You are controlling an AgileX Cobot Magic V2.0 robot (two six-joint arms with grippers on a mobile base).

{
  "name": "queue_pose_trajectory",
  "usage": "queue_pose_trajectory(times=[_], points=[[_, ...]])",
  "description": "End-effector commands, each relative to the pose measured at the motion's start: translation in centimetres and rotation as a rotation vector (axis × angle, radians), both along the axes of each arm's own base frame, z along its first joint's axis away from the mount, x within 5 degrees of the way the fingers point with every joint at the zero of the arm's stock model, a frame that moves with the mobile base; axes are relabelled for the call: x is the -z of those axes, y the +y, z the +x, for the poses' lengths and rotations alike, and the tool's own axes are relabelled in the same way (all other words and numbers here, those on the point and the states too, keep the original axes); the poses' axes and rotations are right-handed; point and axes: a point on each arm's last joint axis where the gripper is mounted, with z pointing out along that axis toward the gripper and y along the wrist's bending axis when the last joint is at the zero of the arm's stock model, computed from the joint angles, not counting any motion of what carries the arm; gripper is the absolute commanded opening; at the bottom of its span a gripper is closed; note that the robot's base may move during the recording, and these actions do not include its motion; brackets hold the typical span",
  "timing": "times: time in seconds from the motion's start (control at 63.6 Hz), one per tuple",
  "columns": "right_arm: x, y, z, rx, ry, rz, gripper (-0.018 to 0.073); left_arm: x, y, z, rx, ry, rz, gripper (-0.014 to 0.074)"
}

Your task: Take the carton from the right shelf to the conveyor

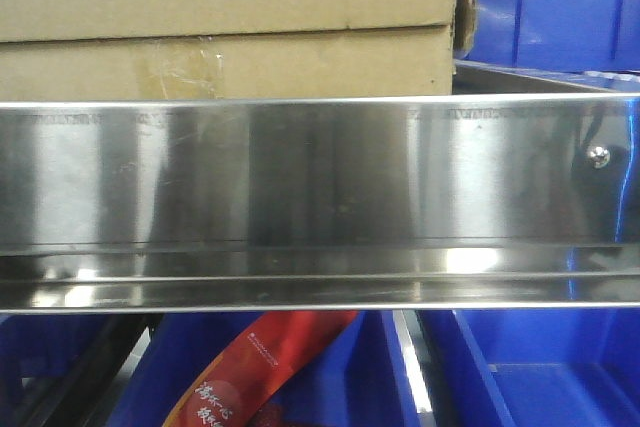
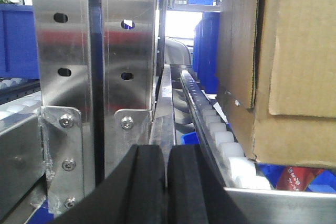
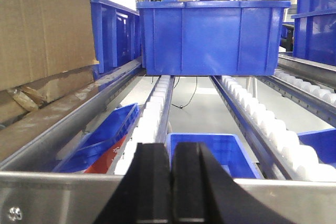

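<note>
The brown carton (image 1: 230,22) sits on the right shelf behind its wide steel front rail (image 1: 320,202), filling the top left of the front view. The left wrist view has the carton (image 2: 283,66) to the right, resting on white rollers. My left gripper (image 2: 167,182) is shut and empty, low in front of the shelf's steel uprights, left of the carton. The right wrist view has the carton (image 3: 39,40) at far left. My right gripper (image 3: 172,182) is shut and empty at the rail, right of the carton. The conveyor is out of view.
A large blue bin (image 3: 212,35) stands on the roller lanes (image 3: 262,119) ahead of the right gripper. More blue bins (image 1: 555,7) sit right of the carton and on the lower level (image 1: 540,367), one holding a red packet (image 1: 255,372). Steel uprights (image 2: 94,77) stand left.
</note>
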Motion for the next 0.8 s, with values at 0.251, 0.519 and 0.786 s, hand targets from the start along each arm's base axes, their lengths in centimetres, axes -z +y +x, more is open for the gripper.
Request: queue_pose_trajectory(times=[0.251, 0.519, 0.786], points=[[-0.2, 0.0, 0.0, -0.001, -0.019, -0.004, -0.0058, -0.3, 0.0, -0.1, -0.003, -0.025, -0.002, 0.0015], [-0.4, 0.0, 0.0, 0.003, -0.049, -0.001, -0.0058, -0.6, 0.0, -0.1, -0.003, -0.054, 0.001, 0.0015], [-1.4, -0.2, -0.1, 0.016, -0.154, 0.01, -0.0058, -1.5, 0.0, -0.2, 0.0, -0.155, -0.014, 0.0015]])
